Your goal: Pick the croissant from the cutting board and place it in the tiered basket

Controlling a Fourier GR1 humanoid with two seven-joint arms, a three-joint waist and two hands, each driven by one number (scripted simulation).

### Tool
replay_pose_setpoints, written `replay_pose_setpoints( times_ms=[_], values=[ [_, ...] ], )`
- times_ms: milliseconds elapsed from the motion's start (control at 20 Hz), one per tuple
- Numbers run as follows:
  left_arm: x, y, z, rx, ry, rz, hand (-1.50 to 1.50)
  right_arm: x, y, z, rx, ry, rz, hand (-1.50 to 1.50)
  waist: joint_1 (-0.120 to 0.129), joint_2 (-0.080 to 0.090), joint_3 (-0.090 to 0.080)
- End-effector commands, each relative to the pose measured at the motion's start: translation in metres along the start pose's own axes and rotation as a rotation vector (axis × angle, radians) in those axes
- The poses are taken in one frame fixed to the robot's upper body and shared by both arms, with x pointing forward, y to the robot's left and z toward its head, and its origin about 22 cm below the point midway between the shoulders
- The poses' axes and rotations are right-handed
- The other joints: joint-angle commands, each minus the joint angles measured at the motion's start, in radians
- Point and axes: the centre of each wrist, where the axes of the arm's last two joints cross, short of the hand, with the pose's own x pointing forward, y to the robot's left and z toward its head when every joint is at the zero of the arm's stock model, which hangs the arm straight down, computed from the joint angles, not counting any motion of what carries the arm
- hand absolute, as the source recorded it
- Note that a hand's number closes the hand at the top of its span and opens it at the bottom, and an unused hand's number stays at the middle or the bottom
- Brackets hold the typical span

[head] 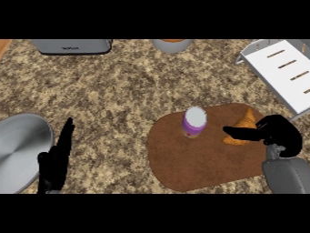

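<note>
**Right hand closes on the croissant**

The golden-brown croissant (243,125) lies on the right edge of the brown rounded cutting board (197,159), on the speckled stone surface (117,86). The black right hand (272,132) curls around it. The left hand (55,159) rests open, fingers straight, beside a round grey metal plate (9,152). The white tiered basket (288,68) stands at the upper right.
</note>
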Motion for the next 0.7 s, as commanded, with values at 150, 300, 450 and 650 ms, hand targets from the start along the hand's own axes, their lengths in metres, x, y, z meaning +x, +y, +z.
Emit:
replay_pose_setpoints(
  times_ms=[150,300,450,650],
  values=[
    [-0.008,-0.016,0.007,-0.016,0.056,-0.001,0.0,-0.084,-0.053,-0.024,-0.12,0.11,-0.092,1.5,0.003,0.019,0.0],
    [-0.01,-0.01,-0.001,0.002,0.066,-0.003,0.0,-0.08,-0.084,-0.002,-0.196,0.085,-0.171,1.5,-0.003,0.018,-0.001],
    [-0.009,0.006,0.003,0.01,0.067,-0.003,0.0,-0.073,-0.115,0.025,-0.29,0.062,-0.385,1.5,-0.011,0.013,-0.002],
    [-0.006,-0.006,0.009,-0.003,0.071,-0.007,0.0,-0.074,-0.158,0.061,-0.448,0.022,-0.528,1.5,-0.004,0.013,-0.002]
  ],
)
